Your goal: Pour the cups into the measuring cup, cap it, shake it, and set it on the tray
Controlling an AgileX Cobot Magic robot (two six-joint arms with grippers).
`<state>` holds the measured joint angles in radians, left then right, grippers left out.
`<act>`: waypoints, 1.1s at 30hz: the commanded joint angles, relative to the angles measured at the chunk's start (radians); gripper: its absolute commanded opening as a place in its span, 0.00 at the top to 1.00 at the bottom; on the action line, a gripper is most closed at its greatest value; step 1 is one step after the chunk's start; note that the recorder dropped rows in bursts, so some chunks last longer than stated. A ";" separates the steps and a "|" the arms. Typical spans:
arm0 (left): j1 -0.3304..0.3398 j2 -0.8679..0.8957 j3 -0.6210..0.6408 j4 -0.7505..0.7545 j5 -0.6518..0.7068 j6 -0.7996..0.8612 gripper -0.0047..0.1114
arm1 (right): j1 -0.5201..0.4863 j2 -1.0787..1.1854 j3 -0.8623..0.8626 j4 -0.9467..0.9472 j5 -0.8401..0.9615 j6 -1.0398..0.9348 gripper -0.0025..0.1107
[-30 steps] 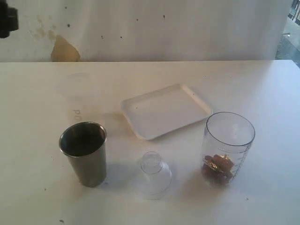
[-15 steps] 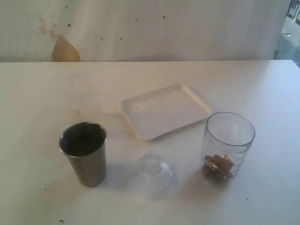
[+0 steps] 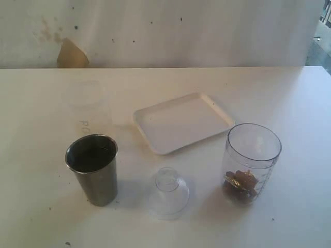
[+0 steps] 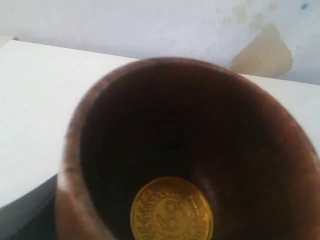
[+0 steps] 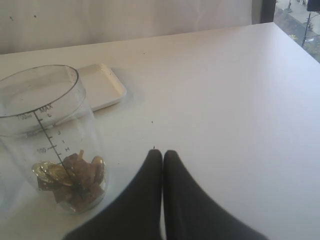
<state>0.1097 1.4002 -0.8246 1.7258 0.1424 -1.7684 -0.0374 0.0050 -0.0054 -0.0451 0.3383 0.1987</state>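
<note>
Measuring cup (image 3: 252,163) and the other vessels on a white table (image 3: 295,98), places given from the tray in the exterior view.

Tray (image 3: 183,124): flat, white, rounded corners, low rim, lying bare and turned at an angle near the table's middle.

Measuring cup: clear, upright, uncapped, just beside the tray's right camera-side corner but apart from it. Brown pieces and gold coins lie in its base, and dark marks reading MAX and 100 run down its wall.

Steel tumbler (image 3: 93,170): upright, mouth open, well to the tray's left and nearer the camera.

Frosted cup (image 3: 85,106): faint against the table, left of the tray and farther back than the tumbler; grey lettering shows low on its side.

Domed lid (image 3: 168,194): clear, on the tray's camera side, between tumbler and measuring cup, touching neither.

Small brown cup (image 4: 175,150): outside the exterior view. It fills the left wrist view, mouth toward the lens, with 1 gold coin (image 4: 172,210) inside. It sits in the left gripper, one dark finger showing at the view's lower left.

Right gripper (image 5: 162,154): dark fingers pressed together, holding nothing, over bare table near the measuring cup.
</note>
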 commanded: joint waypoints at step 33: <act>-0.102 -0.564 0.277 -0.889 -0.643 0.965 0.96 | -0.005 -0.005 0.005 -0.005 -0.002 -0.001 0.98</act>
<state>0.0158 0.8363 -0.5735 1.0808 -0.3794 -1.0385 -0.0374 0.0050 -0.0054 -0.0451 0.3383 0.1987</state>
